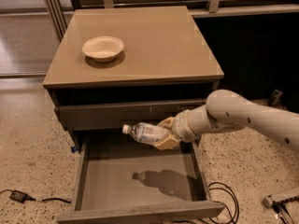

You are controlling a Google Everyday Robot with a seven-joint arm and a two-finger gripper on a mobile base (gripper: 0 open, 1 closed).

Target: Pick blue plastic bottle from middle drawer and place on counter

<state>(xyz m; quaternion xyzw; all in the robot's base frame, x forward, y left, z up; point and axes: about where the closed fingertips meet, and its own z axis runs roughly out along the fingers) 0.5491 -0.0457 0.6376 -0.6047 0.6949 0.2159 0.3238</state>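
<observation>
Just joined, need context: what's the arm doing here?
The gripper is shut on the blue plastic bottle, holding it on its side in the air above the open middle drawer. The bottle casts a shadow on the drawer floor. It is not yet on the counter, where a white bowl sits.

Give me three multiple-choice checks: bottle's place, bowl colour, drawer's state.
1. Where is the blue plastic bottle?
A. in the gripper, above the middle drawer
B. lying on the drawer floor
C. on the counter
2. The bowl on the counter is:
A. blue
B. black
C. white
3. The middle drawer is:
A. shut
B. pulled open
C. removed
Answers: 1A, the bottle's shadow falls on the floor beneath; 2C, it looks off-white against the tan top; 3B, its bare floor shows.
</observation>
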